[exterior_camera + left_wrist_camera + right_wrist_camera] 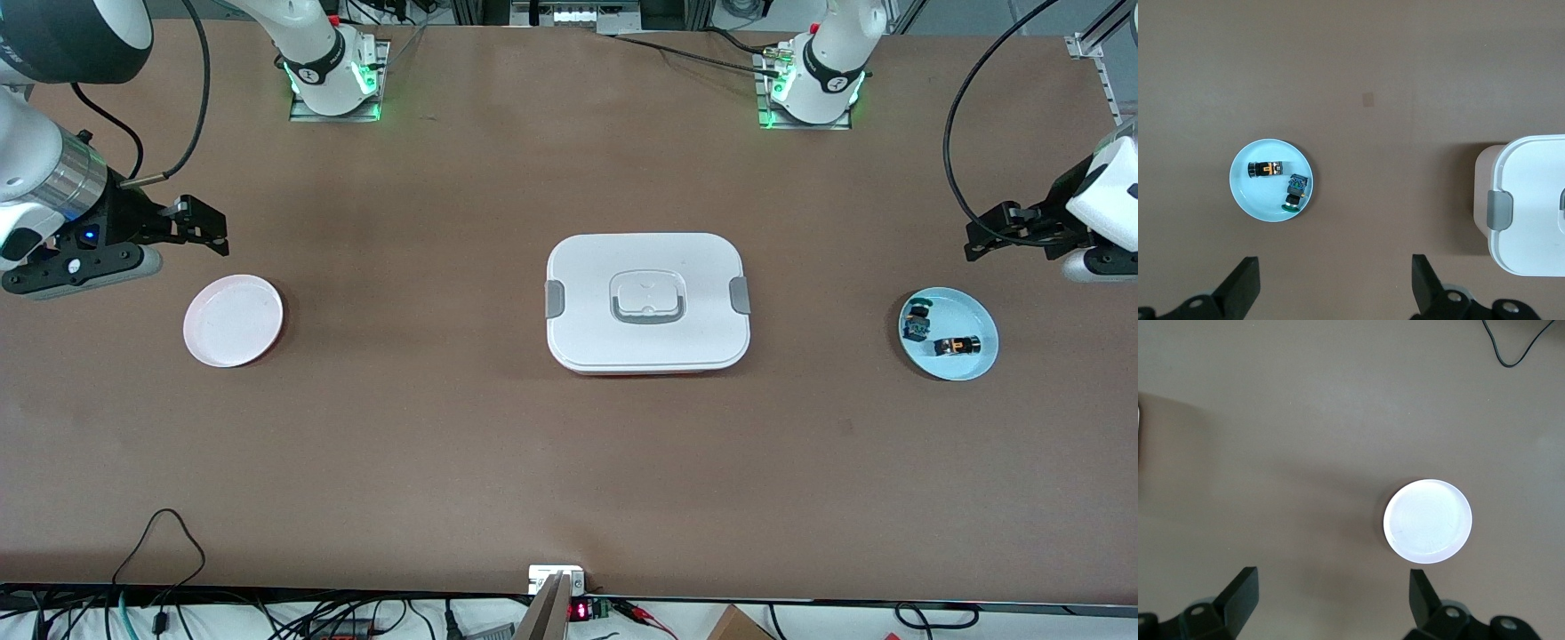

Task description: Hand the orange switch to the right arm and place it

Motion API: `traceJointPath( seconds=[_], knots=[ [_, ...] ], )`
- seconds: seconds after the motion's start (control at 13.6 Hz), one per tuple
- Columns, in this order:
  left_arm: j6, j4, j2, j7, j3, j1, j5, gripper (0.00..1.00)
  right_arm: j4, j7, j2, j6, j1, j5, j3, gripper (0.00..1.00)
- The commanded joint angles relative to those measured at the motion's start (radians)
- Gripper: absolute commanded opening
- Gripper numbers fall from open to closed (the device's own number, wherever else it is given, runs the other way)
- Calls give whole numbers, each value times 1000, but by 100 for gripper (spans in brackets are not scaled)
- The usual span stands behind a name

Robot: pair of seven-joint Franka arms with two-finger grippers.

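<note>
1. The orange switch [957, 346] lies on its side in the blue plate [978, 366] at the left arm's end of the table; its long axis runs along the table's length, toward the box [648, 302].
2. The left gripper [978, 242] hangs over bare table just beside the plate, on the side farther from the front camera; its fingers [1245, 285] stand wide apart and hold nothing; it is by far the nearer gripper to the switch.
3. A second small piece with a blue-green top [917, 320] shares the plate, close to the switch but apart from it; in my judgement it is the 1 thing that could be caught or nudged in the grasp.
4. The right gripper [209, 229] waits, spread open and empty, near the white plate [233, 321] at the right arm's end.
5. The lidded box sits mid-table between the 2 plates; any handover would likely pass above it.
</note>
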Motion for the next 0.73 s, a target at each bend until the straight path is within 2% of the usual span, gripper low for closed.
traceJointPath(
  seconds=[0.0,0.66],
  knots=[
    [-22,36,17,5,-2,4,4,100,10,-17,5,3,-9,7,3,100],
    [-25,34,26,-4,-2,-7,17,100,11,-14,5,6,-6,10,4,100]
  ],
)
